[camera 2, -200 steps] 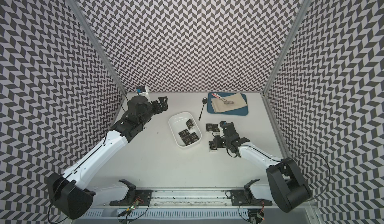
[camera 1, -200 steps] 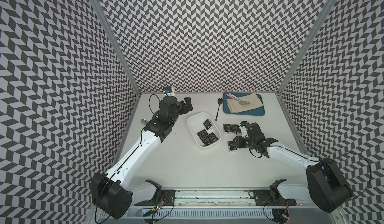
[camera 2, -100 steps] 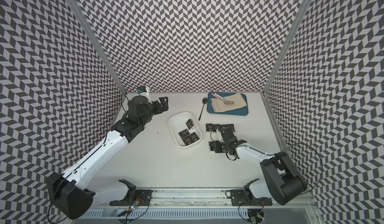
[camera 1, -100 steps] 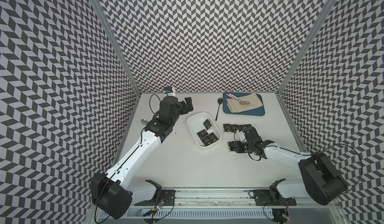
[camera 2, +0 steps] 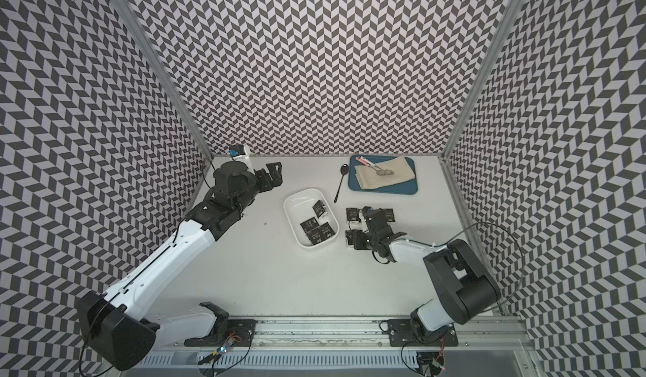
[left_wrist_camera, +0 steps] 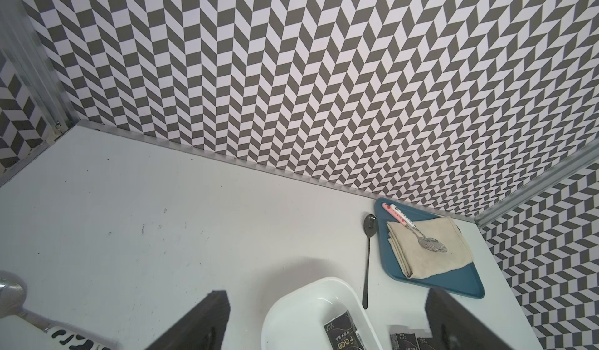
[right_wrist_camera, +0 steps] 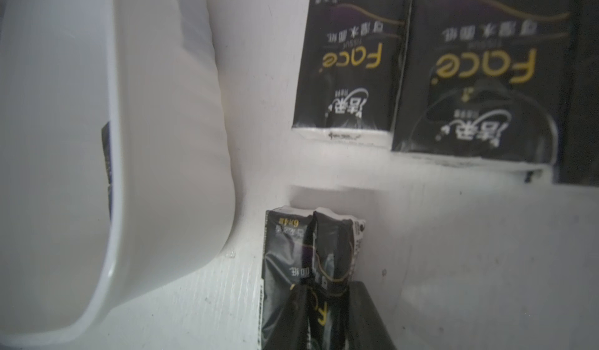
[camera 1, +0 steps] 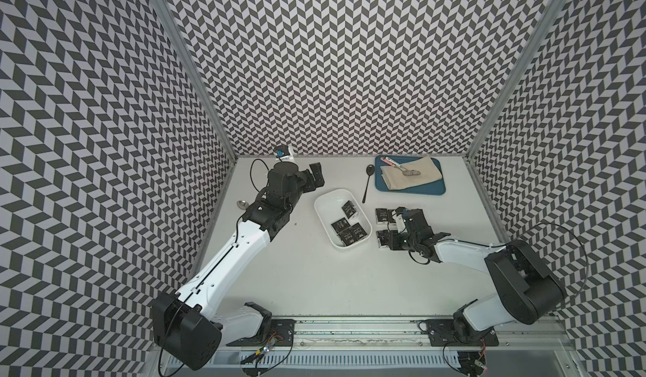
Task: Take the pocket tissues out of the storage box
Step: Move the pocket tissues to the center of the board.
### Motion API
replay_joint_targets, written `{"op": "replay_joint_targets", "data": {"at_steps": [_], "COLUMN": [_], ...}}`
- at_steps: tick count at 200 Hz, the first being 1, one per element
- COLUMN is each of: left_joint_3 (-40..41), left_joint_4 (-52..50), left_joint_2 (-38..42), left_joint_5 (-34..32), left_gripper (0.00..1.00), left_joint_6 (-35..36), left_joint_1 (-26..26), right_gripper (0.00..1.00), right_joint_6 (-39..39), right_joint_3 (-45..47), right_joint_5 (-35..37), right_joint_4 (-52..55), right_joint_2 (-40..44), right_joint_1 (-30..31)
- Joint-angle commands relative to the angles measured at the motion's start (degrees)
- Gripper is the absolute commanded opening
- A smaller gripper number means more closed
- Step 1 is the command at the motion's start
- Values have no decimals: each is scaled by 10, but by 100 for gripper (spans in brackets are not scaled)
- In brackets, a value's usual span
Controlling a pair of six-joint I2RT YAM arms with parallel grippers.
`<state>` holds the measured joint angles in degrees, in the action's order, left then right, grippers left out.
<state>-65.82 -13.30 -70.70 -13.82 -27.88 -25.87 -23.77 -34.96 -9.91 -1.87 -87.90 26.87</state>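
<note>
The white storage box [camera 1: 327, 200] stands mid-table with several black pocket tissues [camera 1: 349, 208] lying in it. Several more packets [camera 2: 353, 214] lie on the table to its right. My right gripper [camera 1: 389, 240] is low at the table just right of the box. It is shut on one packet [right_wrist_camera: 308, 251], which is creased between the fingers [right_wrist_camera: 366, 316] and rests on the table. In the right wrist view the box wall [right_wrist_camera: 146, 137] is beside this packet. My left gripper [camera 1: 314, 179] hangs open and empty behind and left of the box [left_wrist_camera: 291, 303].
A blue tray [camera 1: 437, 188] with a beige cloth and a spoon sits at the back right. A black spoon [camera 1: 367, 183] lies between tray and box. A metal spoon [camera 1: 241, 204] lies by the left wall, partly under my left arm.
The right gripper's jaws have narrowed onto the packet on the table and the right arm has folded lower. The left arm has not moved.
</note>
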Motion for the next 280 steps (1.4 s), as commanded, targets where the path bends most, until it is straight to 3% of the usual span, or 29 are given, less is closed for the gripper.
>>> {"op": "replay_joint_targets", "data": {"at_steps": [1,214,280], "left_joint_3": [-8,-12,-13], "left_joint_4": [10,15,15], "left_joint_2": [13,3,1], "left_joint_5": [-6,-10,-12], "left_gripper": [99,99,99], "left_joint_6": [11,16,16], "left_joint_1": [-3,-3,-3], "right_gripper": [25,26,33], "right_joint_6": [-12,-17,-16], "right_joint_3": [-8,-24,-47], "right_joint_5": [38,38,35], "right_joint_4": [10,-1,33], "right_joint_2": [-30,-52,13], "right_joint_1": [-2,-29,-29]}}
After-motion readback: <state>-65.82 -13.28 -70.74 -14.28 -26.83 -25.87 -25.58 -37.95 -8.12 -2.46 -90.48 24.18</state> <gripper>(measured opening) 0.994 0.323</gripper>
